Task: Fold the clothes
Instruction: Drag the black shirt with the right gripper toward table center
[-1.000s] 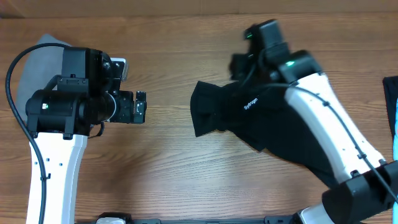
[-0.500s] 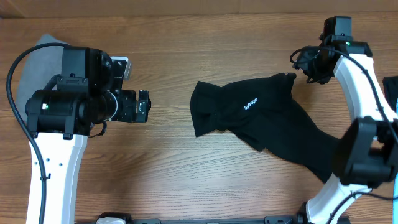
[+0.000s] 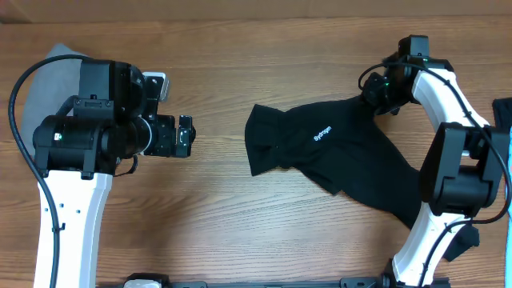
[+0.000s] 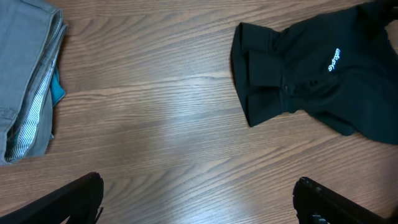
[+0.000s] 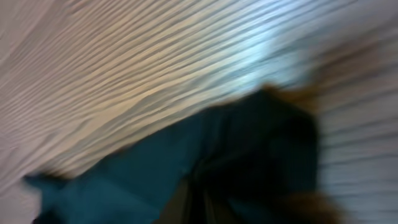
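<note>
The clothes (image 3: 336, 152), a black garment with a small white logo, lie crumpled on the wooden table right of centre. My right gripper (image 3: 376, 94) is at the garment's far right corner, shut on the fabric. The right wrist view is blurred, and dark cloth (image 5: 205, 168) fills the space at the jaws. My left gripper (image 3: 182, 138) hovers open left of the garment, well apart from it. In the left wrist view the clothes (image 4: 311, 74) lie at the upper right, and bare wood shows between the left gripper's (image 4: 202, 199) wide-set fingers.
Folded light grey trousers (image 3: 48, 68) lie at the back left, partly under my left arm; they also show as grey trousers (image 4: 28, 74) in the left wrist view. A dark and blue item (image 3: 502, 120) sits at the table's right edge.
My right arm swung off the garment toward the back right, then came down onto its far right corner and shut there. The left arm barely moved.
</note>
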{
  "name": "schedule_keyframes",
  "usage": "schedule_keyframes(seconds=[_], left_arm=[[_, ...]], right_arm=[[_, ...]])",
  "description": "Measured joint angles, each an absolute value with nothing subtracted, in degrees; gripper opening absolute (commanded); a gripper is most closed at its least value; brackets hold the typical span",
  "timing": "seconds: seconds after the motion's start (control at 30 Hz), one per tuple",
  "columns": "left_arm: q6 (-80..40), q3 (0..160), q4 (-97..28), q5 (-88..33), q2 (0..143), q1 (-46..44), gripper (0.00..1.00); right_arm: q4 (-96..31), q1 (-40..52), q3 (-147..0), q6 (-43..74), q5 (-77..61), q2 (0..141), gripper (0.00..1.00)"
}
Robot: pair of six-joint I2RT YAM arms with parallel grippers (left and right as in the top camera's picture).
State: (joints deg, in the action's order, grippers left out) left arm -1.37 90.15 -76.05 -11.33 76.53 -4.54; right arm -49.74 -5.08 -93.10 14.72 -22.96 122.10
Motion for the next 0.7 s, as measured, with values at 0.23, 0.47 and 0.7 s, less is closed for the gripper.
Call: schedule_keyframes(seconds=[0.23,0.47,0.7], left_arm=[[-0.9,90.1,-77.2,-8.1,76.5,-4.5,1.00],[-0.9,90.1,-78.5,-0.3,76.5,-4.5,1.00],[-0.9,90.1,-77.3,1.1,76.5,-4.5,1.00]], right_arm=[[-49.9,7.1,-93.1,10.0,-30.7,121.8,0.04],[-47.9,27.5,-93.1,8.1,-32.4,119.7,0.05],[-46.5,37.3,-93.1,8.3,-25.6,118.6,0.19]])
